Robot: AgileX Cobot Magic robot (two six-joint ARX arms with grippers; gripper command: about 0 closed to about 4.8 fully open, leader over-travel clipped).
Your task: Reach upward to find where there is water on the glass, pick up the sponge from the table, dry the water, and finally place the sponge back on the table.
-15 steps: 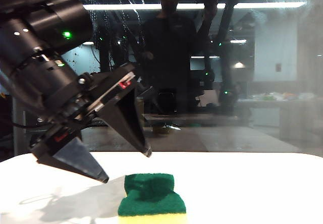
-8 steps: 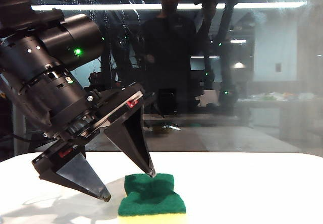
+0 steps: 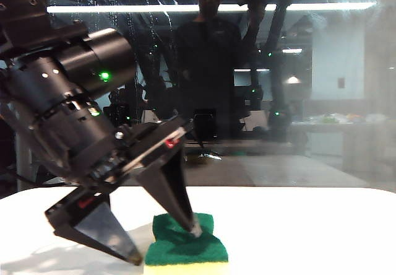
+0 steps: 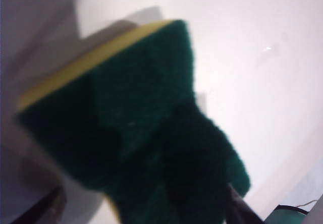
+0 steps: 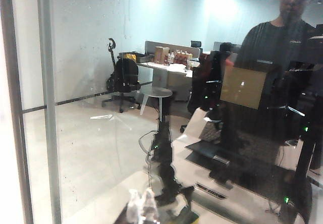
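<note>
Left claw (image 3: 166, 245) spread wide, straddling the sponge (image 3: 185, 245) on the white counter (image 3: 309, 231), one fingertip (image 3: 194, 228) down on the green top, the other at its edge, and behind it the glass (image 3: 322, 89) speckled with water (image 3: 148, 2), right claw unseen, can't tell.

Dim reflective exterior, glaring light bars, blurred left wrist close-up.

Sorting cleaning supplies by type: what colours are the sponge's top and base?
The sponge has a dark green scouring top over yellow foam, clearest in the exterior view.
</note>
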